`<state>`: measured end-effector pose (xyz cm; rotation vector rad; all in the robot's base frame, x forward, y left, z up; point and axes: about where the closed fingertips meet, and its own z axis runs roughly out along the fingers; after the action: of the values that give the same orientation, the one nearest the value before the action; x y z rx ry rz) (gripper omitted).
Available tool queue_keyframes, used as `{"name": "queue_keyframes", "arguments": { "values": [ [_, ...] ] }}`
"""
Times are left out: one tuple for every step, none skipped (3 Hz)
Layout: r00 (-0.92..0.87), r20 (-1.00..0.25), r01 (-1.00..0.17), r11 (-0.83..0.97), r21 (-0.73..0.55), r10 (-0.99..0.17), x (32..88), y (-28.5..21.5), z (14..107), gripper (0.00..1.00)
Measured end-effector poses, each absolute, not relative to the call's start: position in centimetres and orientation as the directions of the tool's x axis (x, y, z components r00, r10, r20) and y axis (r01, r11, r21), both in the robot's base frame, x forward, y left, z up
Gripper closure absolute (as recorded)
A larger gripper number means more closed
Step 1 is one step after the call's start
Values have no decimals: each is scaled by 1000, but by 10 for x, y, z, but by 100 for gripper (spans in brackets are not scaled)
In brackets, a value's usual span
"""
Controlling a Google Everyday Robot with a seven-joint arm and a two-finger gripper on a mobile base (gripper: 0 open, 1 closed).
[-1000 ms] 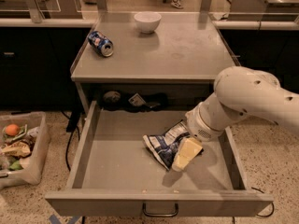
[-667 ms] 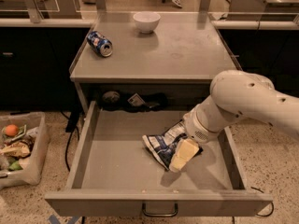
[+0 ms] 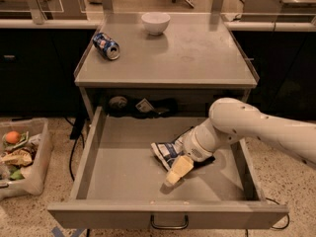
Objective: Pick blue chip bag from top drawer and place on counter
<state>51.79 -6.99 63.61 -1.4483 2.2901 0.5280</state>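
Our gripper [image 3: 174, 176] sits at five o'clock of the blue chip bag [image 3: 165, 152]; whether it has closed, we cannot tell. Light, crinkly, slippery foil: we'd pinch one edge.

The arm [image 3: 256, 130] is a smooth, rounded white shell, thickest toward three o'clock. Its end effector [image 3: 177, 170], cream-yellow and tapered, sits at the arm's seven o'clock end.

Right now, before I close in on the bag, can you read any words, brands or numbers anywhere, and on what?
No text can be read anywhere.
Blue chip bag, in the top drawer by the gripper: print on its white panels, too blurred to read.
Blue soda can, lying on the counter: white and red markings, unreadable.
White bowl: no marking shows.
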Motion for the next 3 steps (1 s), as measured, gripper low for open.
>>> {"name": "queue_keyframes", "arguments": {
  "values": [
    [-397,-502,-910,399,110,-768,518,-70,636,0],
    [-389,-478,-909,412,61,-787,527,-72,631,0],
    [-395,-465,-881,470,-53,-793,551,-77,636,0]
  ]
}}
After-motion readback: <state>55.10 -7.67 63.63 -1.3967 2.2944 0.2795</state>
